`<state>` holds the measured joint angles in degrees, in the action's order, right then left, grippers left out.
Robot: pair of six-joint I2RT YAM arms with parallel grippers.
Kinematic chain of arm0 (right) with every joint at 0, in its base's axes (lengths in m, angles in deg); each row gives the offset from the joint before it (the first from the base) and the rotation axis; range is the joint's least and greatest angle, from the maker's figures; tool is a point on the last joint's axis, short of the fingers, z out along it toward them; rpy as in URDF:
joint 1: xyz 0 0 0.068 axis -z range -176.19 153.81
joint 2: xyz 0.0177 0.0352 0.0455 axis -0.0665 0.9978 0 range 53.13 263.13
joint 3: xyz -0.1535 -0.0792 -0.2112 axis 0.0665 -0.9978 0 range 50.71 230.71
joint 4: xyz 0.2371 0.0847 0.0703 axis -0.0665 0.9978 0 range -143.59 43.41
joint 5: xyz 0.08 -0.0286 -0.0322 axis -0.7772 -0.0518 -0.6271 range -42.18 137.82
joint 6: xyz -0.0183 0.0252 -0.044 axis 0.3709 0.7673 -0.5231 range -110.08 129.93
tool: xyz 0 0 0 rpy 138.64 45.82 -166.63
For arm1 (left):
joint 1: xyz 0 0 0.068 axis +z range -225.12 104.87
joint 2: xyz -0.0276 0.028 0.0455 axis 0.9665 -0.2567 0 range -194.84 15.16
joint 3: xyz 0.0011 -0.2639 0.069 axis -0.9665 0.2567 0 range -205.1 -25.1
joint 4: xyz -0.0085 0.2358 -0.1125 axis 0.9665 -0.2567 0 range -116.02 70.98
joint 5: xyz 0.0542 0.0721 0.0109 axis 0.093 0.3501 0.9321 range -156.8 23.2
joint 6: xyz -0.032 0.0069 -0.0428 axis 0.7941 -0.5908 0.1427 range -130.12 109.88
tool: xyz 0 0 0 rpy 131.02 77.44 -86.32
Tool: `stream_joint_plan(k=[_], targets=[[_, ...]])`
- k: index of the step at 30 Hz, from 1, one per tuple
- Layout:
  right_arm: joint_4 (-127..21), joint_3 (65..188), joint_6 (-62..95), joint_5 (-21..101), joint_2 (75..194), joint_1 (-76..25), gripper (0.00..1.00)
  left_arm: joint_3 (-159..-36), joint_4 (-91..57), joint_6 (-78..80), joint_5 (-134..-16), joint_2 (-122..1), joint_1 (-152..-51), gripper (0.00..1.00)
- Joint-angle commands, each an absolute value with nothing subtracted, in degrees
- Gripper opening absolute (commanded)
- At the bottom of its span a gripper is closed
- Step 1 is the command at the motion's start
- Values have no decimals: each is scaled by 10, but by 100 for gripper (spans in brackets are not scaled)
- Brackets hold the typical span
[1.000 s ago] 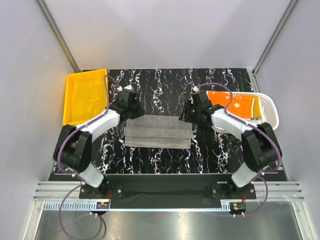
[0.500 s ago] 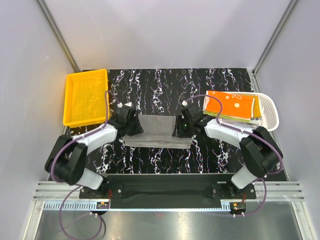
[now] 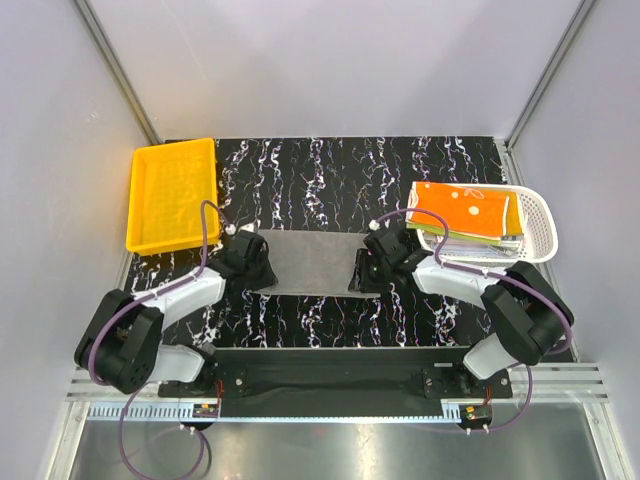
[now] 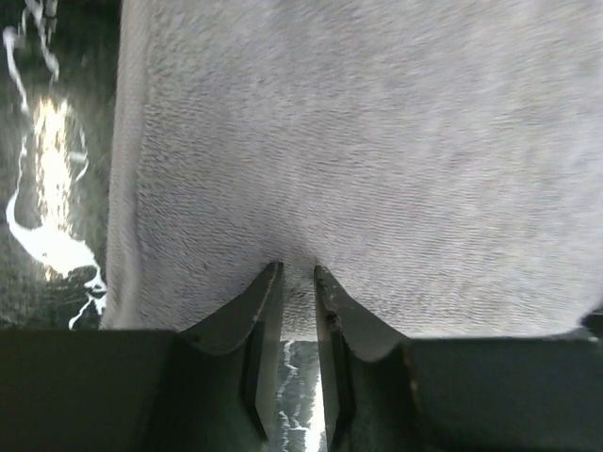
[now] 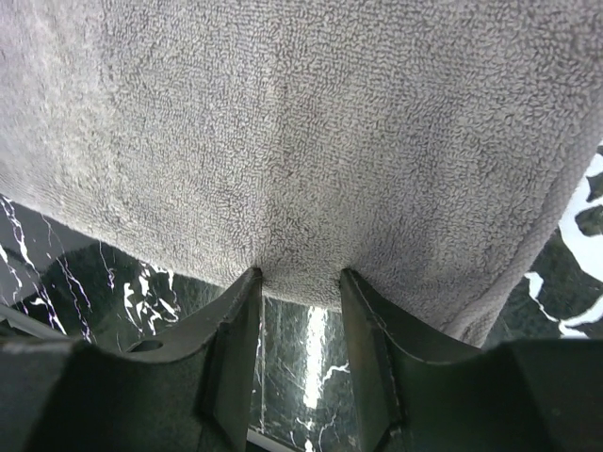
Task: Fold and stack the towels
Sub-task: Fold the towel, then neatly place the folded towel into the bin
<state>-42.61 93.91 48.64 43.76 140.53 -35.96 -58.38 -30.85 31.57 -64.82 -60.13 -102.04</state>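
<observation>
A plain grey towel (image 3: 312,262) lies folded on the black marbled table, in front of the two arms. My left gripper (image 3: 258,268) is at its left end and my right gripper (image 3: 365,270) at its right end. In the left wrist view the grey towel (image 4: 358,141) fills the frame, and the narrow-set left gripper (image 4: 298,271) pinches its near edge. In the right wrist view the right gripper (image 5: 300,278) stands wider, with the grey towel's (image 5: 283,122) puckered edge between its tips. An orange-yellow towel (image 3: 462,208) lies on top of others in the basket.
A yellow plastic bin (image 3: 172,193) sits at the back left of the table. A white slotted basket (image 3: 540,215) stands at the right, close behind the right arm. Grey walls enclose the table on three sides.
Both grippers have come toward the near edge, carrying the grey towel's upper layer with them. The towel still lies as wide front to back. The left jaws have drawn closer together.
</observation>
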Motion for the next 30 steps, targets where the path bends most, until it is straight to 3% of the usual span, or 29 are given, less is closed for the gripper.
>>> stream_joint_plan(k=[1,9,14,25,30], targets=[[-458,920,504,446,1417,-370,45,-573,-289,333,-634,-610,-1023,24],[-373,953,491,509,1317,-369,51,-649,-382,298,-587,-561,-1029,26],[-305,980,475,589,1286,-356,62,-748,-397,282,-600,-580,-1051,31],[-391,994,427,505,1346,-236,85,-897,-315,306,-664,-801,-1184,30],[-434,1007,434,488,1408,-233,86,-873,-269,329,-686,-869,-1222,29]])
